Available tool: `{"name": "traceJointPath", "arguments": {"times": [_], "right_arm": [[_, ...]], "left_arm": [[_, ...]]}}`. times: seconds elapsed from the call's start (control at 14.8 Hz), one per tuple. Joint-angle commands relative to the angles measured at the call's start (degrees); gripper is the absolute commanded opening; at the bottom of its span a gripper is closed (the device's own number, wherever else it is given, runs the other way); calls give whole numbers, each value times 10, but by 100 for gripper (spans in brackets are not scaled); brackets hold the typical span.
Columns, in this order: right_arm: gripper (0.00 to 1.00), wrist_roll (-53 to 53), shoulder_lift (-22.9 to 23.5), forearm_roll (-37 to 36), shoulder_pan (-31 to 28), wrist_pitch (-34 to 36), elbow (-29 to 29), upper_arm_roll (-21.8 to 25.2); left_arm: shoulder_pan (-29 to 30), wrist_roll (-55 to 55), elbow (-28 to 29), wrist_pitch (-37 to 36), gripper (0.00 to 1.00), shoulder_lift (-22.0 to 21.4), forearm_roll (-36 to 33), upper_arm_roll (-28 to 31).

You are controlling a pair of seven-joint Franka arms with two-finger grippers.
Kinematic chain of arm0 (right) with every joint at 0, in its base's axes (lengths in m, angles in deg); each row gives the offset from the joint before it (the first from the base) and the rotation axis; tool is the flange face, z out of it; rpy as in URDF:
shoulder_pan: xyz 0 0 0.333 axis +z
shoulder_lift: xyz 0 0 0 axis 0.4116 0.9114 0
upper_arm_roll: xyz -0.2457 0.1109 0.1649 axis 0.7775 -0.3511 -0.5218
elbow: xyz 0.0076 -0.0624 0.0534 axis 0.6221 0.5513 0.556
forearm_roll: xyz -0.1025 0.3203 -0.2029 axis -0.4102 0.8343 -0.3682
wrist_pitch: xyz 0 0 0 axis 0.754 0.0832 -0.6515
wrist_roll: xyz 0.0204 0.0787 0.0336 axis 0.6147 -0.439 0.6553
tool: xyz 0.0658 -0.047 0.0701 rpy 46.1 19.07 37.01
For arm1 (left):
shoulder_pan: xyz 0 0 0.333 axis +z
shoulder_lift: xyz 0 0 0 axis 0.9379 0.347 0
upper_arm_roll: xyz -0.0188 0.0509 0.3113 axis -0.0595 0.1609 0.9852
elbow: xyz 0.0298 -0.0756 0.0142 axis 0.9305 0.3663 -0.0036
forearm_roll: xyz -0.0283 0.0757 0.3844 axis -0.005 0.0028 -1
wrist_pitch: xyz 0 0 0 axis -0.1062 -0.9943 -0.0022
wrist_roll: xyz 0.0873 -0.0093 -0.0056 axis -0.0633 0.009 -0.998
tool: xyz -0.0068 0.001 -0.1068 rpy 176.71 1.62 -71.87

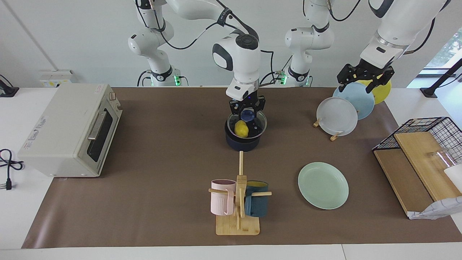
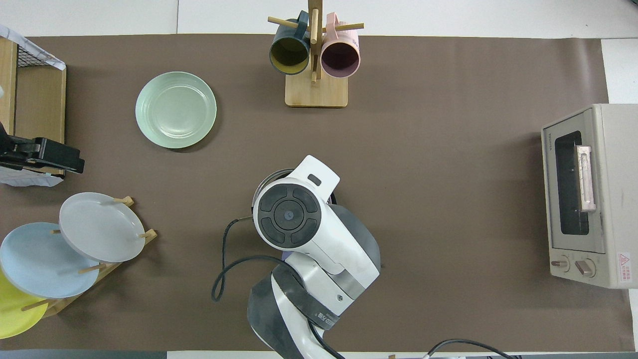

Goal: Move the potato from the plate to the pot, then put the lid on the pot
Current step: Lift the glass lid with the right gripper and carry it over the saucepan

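The dark blue pot (image 1: 242,143) stands mid-table with the yellow potato (image 1: 241,129) inside it. My right gripper (image 1: 247,110) is shut on the blue knob of the glass lid (image 1: 261,124) and holds it low over the pot, about at its rim and a little toward the left arm's end. I cannot tell whether lid and rim touch. In the overhead view the right arm hides the pot except an arc of rim (image 2: 263,183). The mint-green plate (image 1: 323,185) (image 2: 176,109) lies empty, farther from the robots. My left gripper (image 1: 364,79) (image 2: 47,155) waits open, raised beside the plate rack.
A toaster oven (image 1: 70,130) stands at the right arm's end. A mug rack (image 1: 238,202) with pink and teal mugs stands farther out than the pot. A plate rack (image 1: 336,116) holds grey-white, light blue and yellow plates. A wire basket (image 1: 422,151) with boards stands at the left arm's end.
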Motion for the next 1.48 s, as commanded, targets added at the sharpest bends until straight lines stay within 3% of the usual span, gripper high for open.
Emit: {"name": "traceJointPath", "arguments": {"times": [0.0, 1.08, 1.21, 1.28, 1.35, 1.41], "right_arm": [[38, 6, 14, -22, 4, -6, -12, 1], [43, -6, 24, -31, 0, 14, -4, 1], [51, -6, 24, -31, 0, 11, -2, 1], [61, -6, 24, -31, -1, 8, 1, 1], [73, -6, 24, -31, -1, 10, 1, 1], [94, -6, 24, -31, -4, 13, -1, 1]], "left_arm": [[10, -1, 11, 6, 100, -8, -2, -9], [10, -4, 11, -1, 100, -9, -2, -6], [10, -4, 11, -1, 100, -9, -3, -6], [11, -4, 11, -1, 100, -9, -3, -6], [10, -4, 11, -1, 100, -9, -3, -6], [10, -4, 11, -1, 100, -9, -2, -6]]}}
